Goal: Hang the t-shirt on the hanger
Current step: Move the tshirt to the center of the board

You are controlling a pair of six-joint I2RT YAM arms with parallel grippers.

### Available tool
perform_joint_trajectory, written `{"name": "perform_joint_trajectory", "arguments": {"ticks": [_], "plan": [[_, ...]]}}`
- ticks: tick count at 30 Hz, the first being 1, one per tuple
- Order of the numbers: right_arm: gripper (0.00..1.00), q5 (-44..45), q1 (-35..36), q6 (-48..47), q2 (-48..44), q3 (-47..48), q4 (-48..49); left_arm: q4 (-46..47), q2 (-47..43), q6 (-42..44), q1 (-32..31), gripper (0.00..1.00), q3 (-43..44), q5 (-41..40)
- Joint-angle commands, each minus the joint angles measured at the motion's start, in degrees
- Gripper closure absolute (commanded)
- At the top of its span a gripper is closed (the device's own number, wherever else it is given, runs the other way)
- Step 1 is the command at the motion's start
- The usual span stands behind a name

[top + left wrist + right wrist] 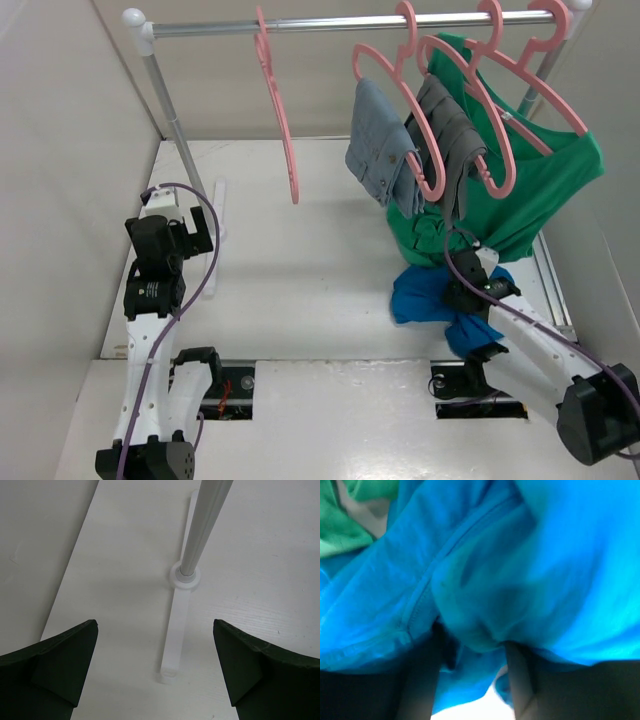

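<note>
The royal-blue t-shirt [420,297] lies bunched on the table at the right, below the hanging green shirt. My right gripper [470,290] sits on its right part, and in the right wrist view [470,655] its jaws are closing on a fold of the t-shirt [520,555]. The empty pink hanger [285,130] hangs by its hook on the rail, left of centre, seen edge-on. My left gripper [195,232] is open and empty at the far left. In the left wrist view [155,672] it points at the rack's pole.
The clothes rail [330,24] spans the back; its left pole [205,525] stands on a white foot bar [176,635]. Pink hangers with grey-blue garments [385,145] and a green shirt [545,185] hang at the right. White walls enclose both sides.
</note>
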Motion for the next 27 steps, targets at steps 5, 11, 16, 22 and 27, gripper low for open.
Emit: {"name": "perform_joint_trajectory", "arguments": {"ticks": [5, 11, 16, 22, 27], "plan": [[1.0, -2.6, 7.4, -8.5, -5.9, -1.2, 11.4, 2.1, -0.7, -1.0, -0.3, 0.01, -0.1, -0.4], [1.0, -11.5, 18.5, -28.4, -12.6, 0.2, 26.1, 2.1, -0.7, -0.5, -0.3, 0.01, -0.1, 0.8], [1.0, -17.5, 30.1, -37.1, -5.5, 6.6, 33.8, 2.1, -0.7, -0.5, -0.3, 0.01, -0.1, 0.8], [1.0, -23.0, 38.4, -44.9, 11.7, 22.1, 41.3, 2.1, -0.7, -0.5, -0.3, 0.01, -0.1, 0.2], [1.0, -18.3, 39.7, -44.4, 19.7, 30.5, 49.1, 1.1, -0.7, 0.1, -0.3, 0.01, -0.1, 1.4]]}}
